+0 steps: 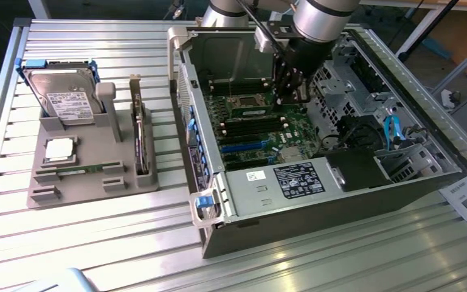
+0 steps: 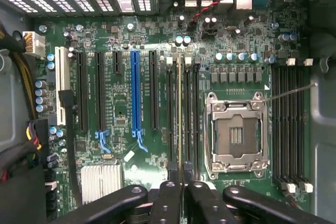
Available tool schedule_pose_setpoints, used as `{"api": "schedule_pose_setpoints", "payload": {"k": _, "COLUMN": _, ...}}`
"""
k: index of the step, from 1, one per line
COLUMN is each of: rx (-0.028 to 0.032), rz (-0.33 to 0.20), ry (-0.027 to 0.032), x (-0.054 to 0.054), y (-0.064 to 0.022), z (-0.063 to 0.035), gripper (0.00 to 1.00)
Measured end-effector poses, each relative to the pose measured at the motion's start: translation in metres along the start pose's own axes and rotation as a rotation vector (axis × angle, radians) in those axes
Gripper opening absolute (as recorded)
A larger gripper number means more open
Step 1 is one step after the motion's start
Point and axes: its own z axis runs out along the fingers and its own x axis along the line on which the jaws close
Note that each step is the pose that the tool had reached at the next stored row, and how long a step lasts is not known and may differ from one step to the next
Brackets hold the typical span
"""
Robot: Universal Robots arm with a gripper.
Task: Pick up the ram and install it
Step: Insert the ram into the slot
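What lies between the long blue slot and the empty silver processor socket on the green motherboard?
In the wrist view: one black slot, then black memory slots, with the thin ram stick held edge-on by the gripper among them.

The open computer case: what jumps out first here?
The robot arm reaching down into the open computer case stands out. Its gripper pinches the ram edge-on along the memory slots, beside the empty processor socket. At the exterior view's left, a grey holder carries a hard drive.
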Motion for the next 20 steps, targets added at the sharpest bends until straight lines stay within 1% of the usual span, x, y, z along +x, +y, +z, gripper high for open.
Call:
{"api": "schedule_pose_setpoints", "payload": {"k": 4, "rx": 0.0028, "rz": 0.0, "ry": -0.0002, "x": 0.0, "y": 0.0001, "z": 0.0073, "gripper": 0.12}}
{"api": "schedule_pose_setpoints", "payload": {"k": 6, "rx": 0.0041, "rz": 0.0, "ry": -0.0001, "x": 0.0, "y": 0.0, "z": 0.0126, "gripper": 0.12}}
{"api": "schedule_pose_setpoints", "payload": {"k": 10, "rx": 0.0057, "rz": 0.0, "ry": -0.0002, "x": 0.001, "y": -0.0001, "z": 0.0195, "gripper": 0.12}}
{"api": "schedule_pose_setpoints", "payload": {"k": 20, "rx": 0.0055, "rz": -0.011, "ry": 0.0, "x": 0.001, "y": -0.0001, "z": 0.0206, "gripper": 0.12}}
